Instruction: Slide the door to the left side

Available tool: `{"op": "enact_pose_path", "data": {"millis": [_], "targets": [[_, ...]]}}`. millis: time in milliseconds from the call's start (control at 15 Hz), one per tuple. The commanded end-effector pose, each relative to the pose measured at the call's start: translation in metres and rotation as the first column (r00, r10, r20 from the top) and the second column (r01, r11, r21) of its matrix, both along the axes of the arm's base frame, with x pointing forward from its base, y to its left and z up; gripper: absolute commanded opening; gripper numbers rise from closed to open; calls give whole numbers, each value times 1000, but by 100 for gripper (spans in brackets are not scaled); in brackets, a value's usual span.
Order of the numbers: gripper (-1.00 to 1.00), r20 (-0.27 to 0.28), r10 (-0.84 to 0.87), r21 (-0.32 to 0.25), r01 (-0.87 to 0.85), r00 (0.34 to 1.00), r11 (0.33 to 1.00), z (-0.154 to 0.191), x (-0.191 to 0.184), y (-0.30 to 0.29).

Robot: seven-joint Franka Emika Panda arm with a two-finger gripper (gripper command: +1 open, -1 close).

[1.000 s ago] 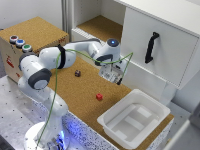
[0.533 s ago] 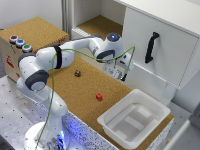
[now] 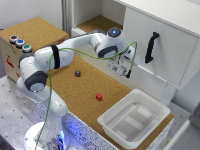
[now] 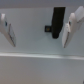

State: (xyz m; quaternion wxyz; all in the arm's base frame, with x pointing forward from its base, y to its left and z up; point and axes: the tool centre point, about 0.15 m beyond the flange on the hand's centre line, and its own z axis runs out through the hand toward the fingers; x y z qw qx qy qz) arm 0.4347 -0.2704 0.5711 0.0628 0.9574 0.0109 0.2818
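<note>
The door [image 3: 172, 57] is a large white panel on the cabinet front at the exterior view's right, with a black vertical bar handle [image 3: 151, 47]. My gripper [image 3: 128, 70] hangs just short of the door, below the handle and toward the exterior view's left of it. In the wrist view the gripper [image 4: 39, 31] is open, its two pale fingers [image 4: 72, 27] spread wide. The black handle [image 4: 58, 22] shows beyond them, close to one finger, with nothing held. I cannot tell whether a finger touches the door [image 4: 30, 62].
A white plastic bin [image 3: 112, 120] stands on the cork top at the front right of the exterior view. A small red cube [image 3: 99, 96] and a dark cube [image 3: 77, 73] lie on the cork. A box with coloured buttons [image 3: 20, 44] stands at the left. The cabinet's open bay [image 3: 97, 22] lies behind the arm.
The gripper has moved toward the exterior view's right, closer to the door and its handle. The door has not moved.
</note>
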Motion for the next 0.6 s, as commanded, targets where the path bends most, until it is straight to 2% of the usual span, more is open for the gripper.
{"op": "enact_pose_path", "data": {"millis": [0, 67, 133, 333, 533], "targets": [[100, -95, 45, 142, -31, 994, 989, 29, 24, -45], [100, -80, 42, 218, -24, 996, 976, 22, 27, -52], [100, -85, 46, 240, -25, 995, 970, 17, 32, -53], [100, -91, 66, 231, -44, 994, 972, 29, 52, -54], [100, -138, 92, 196, -64, 986, 979, 29, 75, -58]]}}
